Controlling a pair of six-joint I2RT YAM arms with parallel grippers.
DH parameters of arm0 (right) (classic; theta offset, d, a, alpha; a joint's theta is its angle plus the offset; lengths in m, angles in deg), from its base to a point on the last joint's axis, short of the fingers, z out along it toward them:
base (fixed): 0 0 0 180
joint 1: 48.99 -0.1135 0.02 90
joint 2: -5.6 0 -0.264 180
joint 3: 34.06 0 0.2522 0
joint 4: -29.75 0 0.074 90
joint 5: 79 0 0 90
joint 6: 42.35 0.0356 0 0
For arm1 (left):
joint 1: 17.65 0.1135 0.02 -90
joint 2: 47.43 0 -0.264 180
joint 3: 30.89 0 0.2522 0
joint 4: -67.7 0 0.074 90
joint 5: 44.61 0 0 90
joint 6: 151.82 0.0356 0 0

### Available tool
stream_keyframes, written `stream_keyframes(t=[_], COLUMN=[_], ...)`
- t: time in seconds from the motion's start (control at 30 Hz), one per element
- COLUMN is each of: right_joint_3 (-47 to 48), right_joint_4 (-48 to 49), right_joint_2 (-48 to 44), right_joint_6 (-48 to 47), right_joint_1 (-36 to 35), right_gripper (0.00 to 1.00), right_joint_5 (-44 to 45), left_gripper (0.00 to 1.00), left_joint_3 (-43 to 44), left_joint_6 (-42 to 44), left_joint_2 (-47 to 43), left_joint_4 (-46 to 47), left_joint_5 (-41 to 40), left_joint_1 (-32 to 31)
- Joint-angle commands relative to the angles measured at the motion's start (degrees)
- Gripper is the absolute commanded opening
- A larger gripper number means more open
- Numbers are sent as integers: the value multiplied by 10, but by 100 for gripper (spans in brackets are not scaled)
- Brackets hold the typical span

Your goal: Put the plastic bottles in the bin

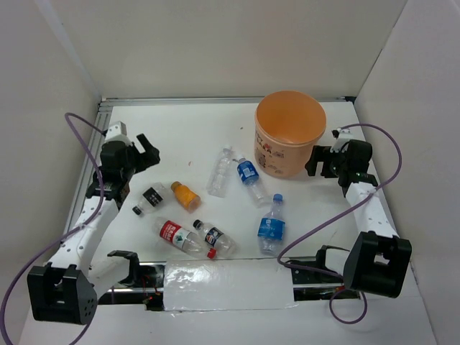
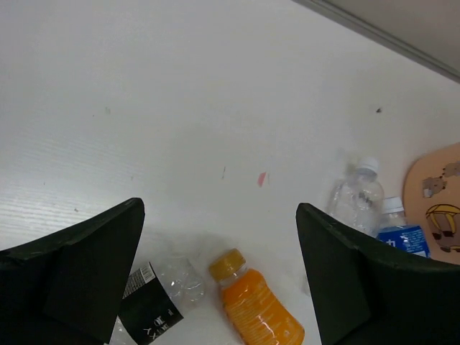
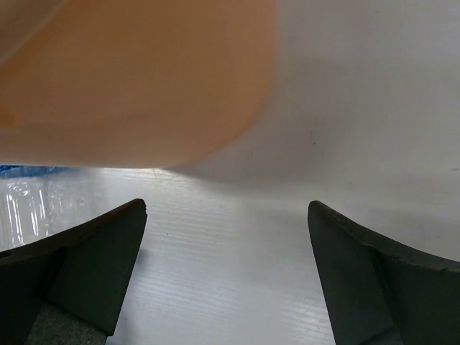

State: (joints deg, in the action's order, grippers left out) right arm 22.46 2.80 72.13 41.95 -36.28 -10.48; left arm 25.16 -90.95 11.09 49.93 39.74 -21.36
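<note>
Gaping wide are left end effector (image 2: 219,212) and right end effector (image 3: 226,208); bin (image 3: 129,72) looks blurred.

My white table (image 1: 180,129) carries the bin (image 1: 289,133) at upper right and seven plastic bottles (image 1: 272,226) lying across centre frame.

This looks like a robotics lab test cell. A bare white desk (image 1: 180,136) is boxed in by plain white panels (image 1: 215,43) along its left, far and right edges. A metal rail (image 1: 180,100) runs along the far edge. The left arm (image 1: 93,215) and right arm (image 1: 370,208) are mounted near the near corners, trailing purple cables (image 1: 67,121). A taped plastic sheet (image 1: 226,284) covers the near edge between them.
</note>
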Motion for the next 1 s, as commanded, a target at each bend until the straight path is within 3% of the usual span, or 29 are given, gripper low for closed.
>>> stream_keyframes(t=[0.0,0.27,0.3,0.37,0.4,0.43,0.47,0.5,0.57,0.6,0.63,0.67,0.73,0.77,0.8,0.83,0.97], right_joint_3=[23,23,23,23,23,17,12,12,6,6,6,6,13,13,19,19,8], right_joint_4=[36,-3,-3,-3,-3,-3,-3,-9,-28,-28,-28,-35,-43,-43,-53,-53,-53], right_joint_2=[-11,-11,-11,-6,-6,-6,-6,-6,-6,-6,-6,-1,-1,5,5,5,5], right_joint_6=[34,-66,-74,-74,-74,-74,-74,-74,-117,-117,-108,-107,-113,-120,-135,-141,-146], right_joint_1=[6,6,6,6,12,12,12,12,12,12,12,12,12,12,12,12,12], right_gripper=[100,100,100,100,100,100,100,100,90,79,47,37,39,47,73,81,84], right_joint_5=[28,17,25,44,51,56,57,57,11,-3,-16,-28,-56,-66,-75,-81,-81], left_gripper=[99,99,95,81,68,35,29,29,55,70,89,94,98,98,98,97,94], left_joint_3=[39,39,39,39,39,39,39,39,39,39,46,47,69,76,84,101,125], left_joint_6=[-57,-79,-79,-91,-98,-107,-120,-120,-131,-145,-146,-151,-140,-122,-79,-58,51], left_joint_2=[-10,-3,-3,-3,-3,-3,-3,-3,10,18,27,38,77,93,108,137,192], left_joint_4=[-45,-75,-82,-100,-115,-122,-131,-136,-143,-148,-169,-175,-196,-214,-220,-229,-251], left_joint_5=[45,58,58,36,28,21,7,6,1,-9,-9,-16,-24,-24,-24,-24,-17], left_joint_1=[15,15,15,15,15,15,15,15,15,15,15,15,15,15,8,8,-8])
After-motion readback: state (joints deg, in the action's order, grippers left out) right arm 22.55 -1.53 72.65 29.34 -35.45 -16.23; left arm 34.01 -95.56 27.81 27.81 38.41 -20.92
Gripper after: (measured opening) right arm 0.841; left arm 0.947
